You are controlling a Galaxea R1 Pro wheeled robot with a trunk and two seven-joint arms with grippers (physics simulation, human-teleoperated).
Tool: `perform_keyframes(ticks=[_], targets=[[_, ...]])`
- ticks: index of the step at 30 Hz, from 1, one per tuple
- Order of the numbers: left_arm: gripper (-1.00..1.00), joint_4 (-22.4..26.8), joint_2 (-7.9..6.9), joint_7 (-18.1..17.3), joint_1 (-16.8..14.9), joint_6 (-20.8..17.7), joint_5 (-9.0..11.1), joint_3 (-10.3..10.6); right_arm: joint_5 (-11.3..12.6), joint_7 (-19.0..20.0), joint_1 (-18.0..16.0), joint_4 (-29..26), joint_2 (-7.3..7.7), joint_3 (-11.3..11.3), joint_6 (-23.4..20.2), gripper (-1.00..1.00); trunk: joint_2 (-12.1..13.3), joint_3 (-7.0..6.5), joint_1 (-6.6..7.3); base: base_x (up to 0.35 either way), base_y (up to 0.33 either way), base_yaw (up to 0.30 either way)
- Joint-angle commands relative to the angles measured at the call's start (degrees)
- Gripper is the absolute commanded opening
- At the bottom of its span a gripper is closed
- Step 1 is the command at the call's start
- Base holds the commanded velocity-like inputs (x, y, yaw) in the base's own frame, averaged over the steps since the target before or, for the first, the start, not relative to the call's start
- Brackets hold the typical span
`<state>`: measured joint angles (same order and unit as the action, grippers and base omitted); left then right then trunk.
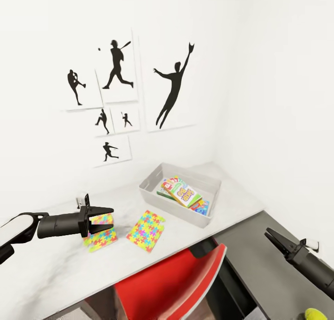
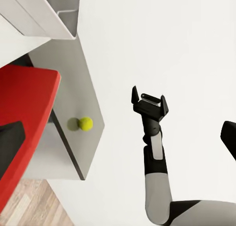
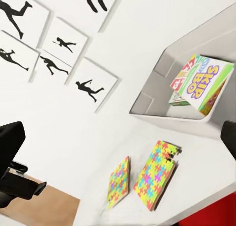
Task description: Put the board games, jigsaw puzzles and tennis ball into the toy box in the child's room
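We see a glossy red moulded chair (image 1: 176, 283) tucked under the table's front edge, and a small white camera mount on the left gripper.

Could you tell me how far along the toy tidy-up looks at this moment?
Done: the board games already lie inside the toy box. In hand: nothing; the left end effector hovers open by the nearer of the two jigsaw puzzles, and the right end effector holds nothing. Left: both puzzles on the table and the tennis ball farther along it.
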<state>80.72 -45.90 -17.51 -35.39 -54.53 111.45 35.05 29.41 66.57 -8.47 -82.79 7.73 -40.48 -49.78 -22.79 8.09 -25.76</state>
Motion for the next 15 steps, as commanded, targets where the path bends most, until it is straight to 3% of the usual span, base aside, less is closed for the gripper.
perform_keyframes(ticks=[1,8,15], targets=[[1.00,-0.1,-0.03,-0.5,-0.1,0.0,-0.3,0.2,0.1,0.1,-0.1,0.0,0.00,0.0,-0.3,1.00,-0.1,0.03,-0.02,-0.138,0.005,0.000],[1.00,-0.1,0.02,-0.5,-0.1,0.0,-0.3,0.2,0.0,0.0,-0.1,0.0,0.00,0.0,-0.3,1.00,-0.1,-0.58,-0.02,-0.117,0.106,0.000],[1.00,-0.1,0.02,-0.5,-0.1,0.0,-0.3,0.2,0.0,0.0,-0.1,0.0,0.00,0.0,-0.2,1.00,-0.1,-0.69,-0.02,-0.020,0.086,0.000]])
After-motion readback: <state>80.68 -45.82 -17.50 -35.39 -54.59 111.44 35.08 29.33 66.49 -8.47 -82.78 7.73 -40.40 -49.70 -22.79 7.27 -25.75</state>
